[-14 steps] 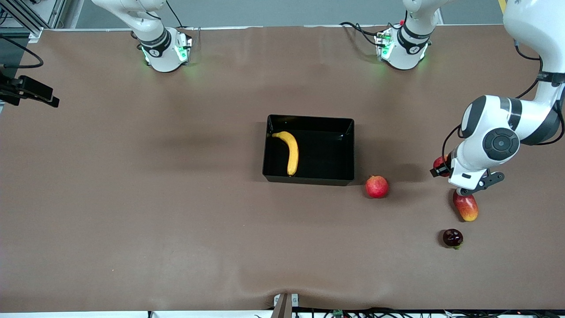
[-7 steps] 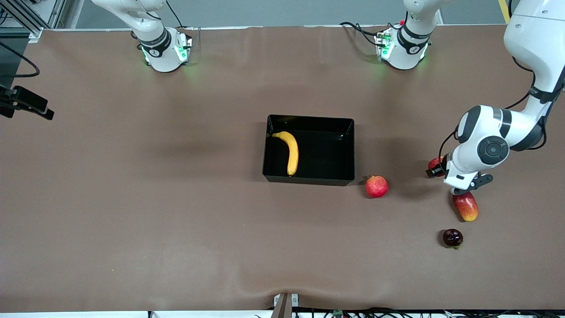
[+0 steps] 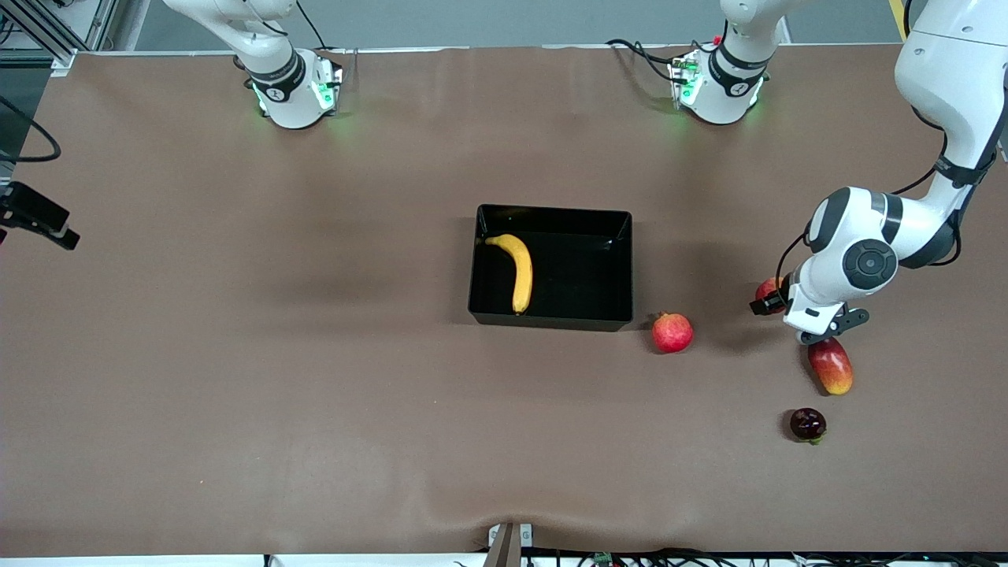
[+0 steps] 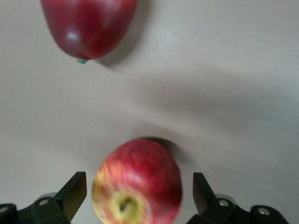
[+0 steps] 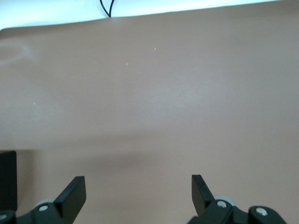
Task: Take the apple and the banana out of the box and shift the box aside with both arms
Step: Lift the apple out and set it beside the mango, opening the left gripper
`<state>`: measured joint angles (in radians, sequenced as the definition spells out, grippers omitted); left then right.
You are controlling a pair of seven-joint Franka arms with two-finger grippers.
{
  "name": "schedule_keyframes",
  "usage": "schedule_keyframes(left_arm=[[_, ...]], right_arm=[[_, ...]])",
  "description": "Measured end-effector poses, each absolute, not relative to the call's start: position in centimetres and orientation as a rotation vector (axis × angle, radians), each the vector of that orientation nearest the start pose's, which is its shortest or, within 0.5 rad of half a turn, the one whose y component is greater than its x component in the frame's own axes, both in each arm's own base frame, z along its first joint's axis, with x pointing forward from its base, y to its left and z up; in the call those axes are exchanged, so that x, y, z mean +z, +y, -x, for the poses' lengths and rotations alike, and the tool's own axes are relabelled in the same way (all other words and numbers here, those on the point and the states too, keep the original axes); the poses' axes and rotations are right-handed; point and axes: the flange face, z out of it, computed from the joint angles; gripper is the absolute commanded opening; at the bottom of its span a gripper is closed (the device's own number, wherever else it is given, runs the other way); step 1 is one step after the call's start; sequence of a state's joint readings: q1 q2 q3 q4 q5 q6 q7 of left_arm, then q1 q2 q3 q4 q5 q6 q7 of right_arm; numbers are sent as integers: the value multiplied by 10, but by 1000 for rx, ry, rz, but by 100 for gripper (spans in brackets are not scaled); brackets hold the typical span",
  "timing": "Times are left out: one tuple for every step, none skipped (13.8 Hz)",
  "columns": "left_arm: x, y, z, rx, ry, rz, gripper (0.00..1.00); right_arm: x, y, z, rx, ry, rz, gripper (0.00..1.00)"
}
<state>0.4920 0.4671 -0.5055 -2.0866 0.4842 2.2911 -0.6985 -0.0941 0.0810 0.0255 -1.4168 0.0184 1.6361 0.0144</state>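
The small red apple with a yellowish patch lies on the table toward the left arm's end, partly hidden by the left hand. My left gripper is low around it. In the left wrist view the apple sits between the fingers of my left gripper, which is open, with a gap on each side. The yellow banana lies in the black box at mid-table. My right gripper is open and empty over bare table; a dark part of that hand shows at the right arm's end.
A red pomegranate lies beside the box's near corner. A red-yellow mango lies just nearer the front camera than the left hand, also in the left wrist view. A dark round fruit lies nearer still.
The left hand has come down and shifted a little toward the box, closing in around the apple. The dark part of the right hand has slid nearer the front camera.
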Motion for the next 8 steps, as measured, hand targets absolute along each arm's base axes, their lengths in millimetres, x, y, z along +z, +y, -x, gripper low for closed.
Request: schedule_keyframes(left_arm=[[220, -11, -568, 157, -497, 2940, 100], [235, -28, -571, 133, -470, 2946, 100], [253, -50, -573, 106, -443, 2956, 100], [274, -75, -574, 80, -415, 2966, 100], [295, -104, -574, 60, -380, 2983, 100], [315, -135, -572, 41, -347, 3007, 100], [334, -166, -569, 22, -310, 3033, 100], [349, -197, -563, 2, -266, 3055, 100]], right_arm=[[656, -40, -588, -229, 131, 3114, 100], [655, -40, -590, -238, 132, 3113, 100], [654, -40, -591, -239, 132, 3113, 100], [652, -41, -592, -238, 133, 3113, 100], [651, -41, -593, -235, 133, 3113, 100], [649, -41, -595, -233, 133, 3113, 100], [648, -41, -596, -240, 133, 3113, 100], [646, -41, -599, -252, 134, 3112, 100]])
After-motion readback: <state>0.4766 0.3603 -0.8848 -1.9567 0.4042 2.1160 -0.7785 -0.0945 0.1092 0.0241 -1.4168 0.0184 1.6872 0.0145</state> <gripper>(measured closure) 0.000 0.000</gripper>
